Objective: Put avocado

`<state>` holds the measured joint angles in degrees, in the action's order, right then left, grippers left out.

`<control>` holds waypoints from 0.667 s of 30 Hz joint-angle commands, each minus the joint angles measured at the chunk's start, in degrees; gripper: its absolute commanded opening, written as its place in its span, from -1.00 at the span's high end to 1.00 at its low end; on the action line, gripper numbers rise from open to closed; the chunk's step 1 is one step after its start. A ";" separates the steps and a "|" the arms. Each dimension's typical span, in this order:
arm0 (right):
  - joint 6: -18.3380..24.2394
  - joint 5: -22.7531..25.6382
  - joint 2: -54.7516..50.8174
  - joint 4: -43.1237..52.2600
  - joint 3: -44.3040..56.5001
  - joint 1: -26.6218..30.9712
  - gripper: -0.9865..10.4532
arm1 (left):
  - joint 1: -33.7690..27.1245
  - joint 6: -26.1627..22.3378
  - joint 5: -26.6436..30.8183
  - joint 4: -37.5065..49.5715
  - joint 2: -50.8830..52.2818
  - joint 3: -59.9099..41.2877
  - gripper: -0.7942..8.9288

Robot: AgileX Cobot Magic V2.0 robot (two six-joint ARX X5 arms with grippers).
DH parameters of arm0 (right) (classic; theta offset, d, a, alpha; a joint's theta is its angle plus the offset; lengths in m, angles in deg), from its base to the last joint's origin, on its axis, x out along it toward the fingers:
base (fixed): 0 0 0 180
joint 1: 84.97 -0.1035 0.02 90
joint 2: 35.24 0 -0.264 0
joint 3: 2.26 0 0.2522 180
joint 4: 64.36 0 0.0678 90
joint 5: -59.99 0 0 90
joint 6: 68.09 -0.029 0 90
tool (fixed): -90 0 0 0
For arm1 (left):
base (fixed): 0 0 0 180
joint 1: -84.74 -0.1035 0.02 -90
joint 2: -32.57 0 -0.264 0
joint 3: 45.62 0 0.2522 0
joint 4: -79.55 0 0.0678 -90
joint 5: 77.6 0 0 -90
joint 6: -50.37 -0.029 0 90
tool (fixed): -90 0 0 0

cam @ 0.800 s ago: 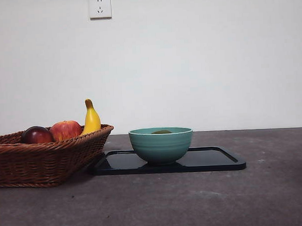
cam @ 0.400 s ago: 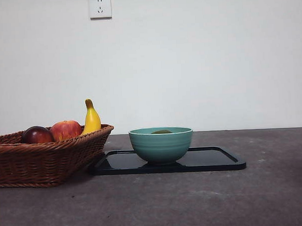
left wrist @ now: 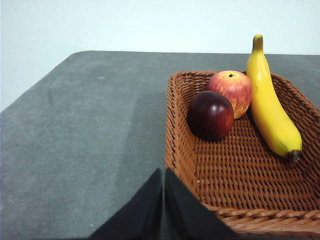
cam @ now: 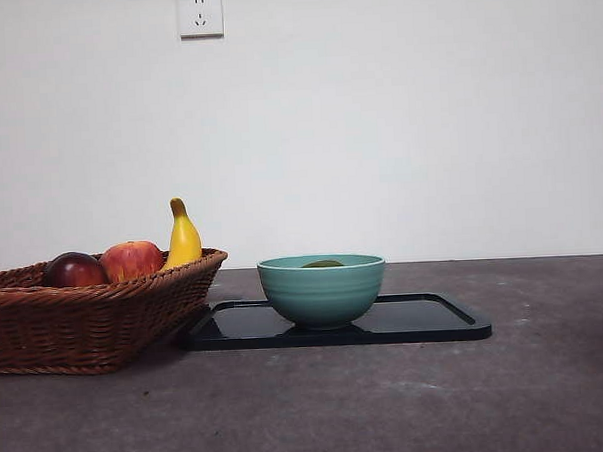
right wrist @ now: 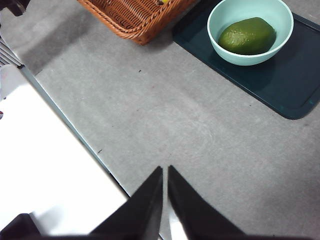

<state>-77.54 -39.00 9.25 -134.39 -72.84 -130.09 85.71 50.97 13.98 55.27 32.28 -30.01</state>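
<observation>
Avocado point(right wrist: 247, 35) lies on its side inside the teal bowl point(right wrist: 280, 48), filling most of the floor; from the front only a sliver of its top point(cam: 323, 264) clears the rim. Bowl stands on the dark tray point(right wrist: 295, 85), toward the end nearer the wicker basket point(left wrist: 240, 190). Basket holds a dark red fruit point(left wrist: 210, 115), an apple point(left wrist: 231, 91) and a banana point(left wrist: 270, 107); no avocado there. Right gripper point(right wrist: 165, 172) is high over bare table, well apart from the bowl, jaws pressed together, holding nothing. Left gripper point(left wrist: 163, 175) sits by the basket's near corner, jaws likewise clenched and empty. Judgement: placement looks done, avocado settled and untouched. To finish well, keep both arms clear of the bowl rim and tray edge; the fruit is rounded and could rock if the bowl is knocked.
</observation>
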 commanded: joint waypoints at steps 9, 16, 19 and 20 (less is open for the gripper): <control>-0.55 0.04 0.33 0.57 -0.37 -0.55 0.82 | -0.11 0.31 0.13 -0.33 0.11 -1.20 0.82; 2.82 0.20 -4.81 5.84 1.18 10.19 0.82 | -0.11 0.28 0.13 -0.33 0.11 -1.20 0.82; 2.89 0.24 -9.92 13.64 5.81 18.88 0.82 | -0.11 0.31 0.13 -0.31 0.11 -1.20 0.82; 3.02 0.31 -12.09 16.55 8.24 21.90 0.82 | -0.11 0.31 0.13 -0.33 0.11 -1.20 0.82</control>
<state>-75.35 -38.91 -1.72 -120.03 -66.08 -110.51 85.71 51.14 13.98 55.24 32.28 -30.01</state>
